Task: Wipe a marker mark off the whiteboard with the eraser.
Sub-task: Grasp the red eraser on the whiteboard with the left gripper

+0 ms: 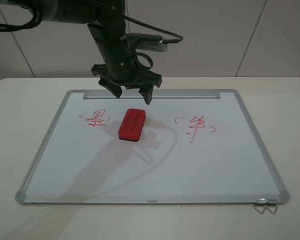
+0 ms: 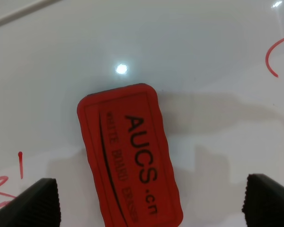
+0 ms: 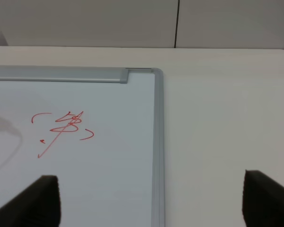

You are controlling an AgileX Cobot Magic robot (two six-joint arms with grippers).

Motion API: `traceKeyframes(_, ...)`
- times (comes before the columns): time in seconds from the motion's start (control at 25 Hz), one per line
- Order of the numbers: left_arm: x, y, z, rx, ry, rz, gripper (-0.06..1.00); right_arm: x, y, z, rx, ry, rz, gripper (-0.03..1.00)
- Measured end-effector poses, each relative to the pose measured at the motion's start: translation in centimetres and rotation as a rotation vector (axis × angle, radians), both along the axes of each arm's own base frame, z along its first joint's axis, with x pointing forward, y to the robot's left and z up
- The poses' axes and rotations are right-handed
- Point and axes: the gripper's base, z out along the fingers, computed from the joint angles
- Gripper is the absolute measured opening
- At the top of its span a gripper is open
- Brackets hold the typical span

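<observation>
In the exterior high view, the whiteboard lies flat on a white table and fills most of the frame. The marker mark, a small red scribble, sits in the board's upper left part. Just right of it, close but apart, the red eraser lies on the board near the frame's centre, with its lettered face up. The left gripper hangs directly above the eraser with its fingers spread wide and nothing between them. The left wrist view shows the eraser lying between the two dark fingertips, which do not touch it. Right of centre is a second red scribble between bracket-like curves. A metal clip sits at the board's lower right corner. The right gripper appears only in its wrist view, opened wide and empty, facing the board's right edge.
</observation>
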Motion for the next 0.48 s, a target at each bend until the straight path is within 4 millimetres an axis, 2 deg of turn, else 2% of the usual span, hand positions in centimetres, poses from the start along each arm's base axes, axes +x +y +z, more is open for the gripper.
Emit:
traceKeyframes(0.16, -0.01, -0.01, 0.00, -0.006, 0.005, 0.014, 0.77, 0.00, 0.00, 0.00, 0.000, 0.000, 0.000, 0.70)
traceKeyframes(0.48, 0.50, 0.68, -0.31, -0.036, 0.043, 0.154, 0.77, 0.00, 0.00, 0.00, 0.000, 0.000, 0.000, 0.70)
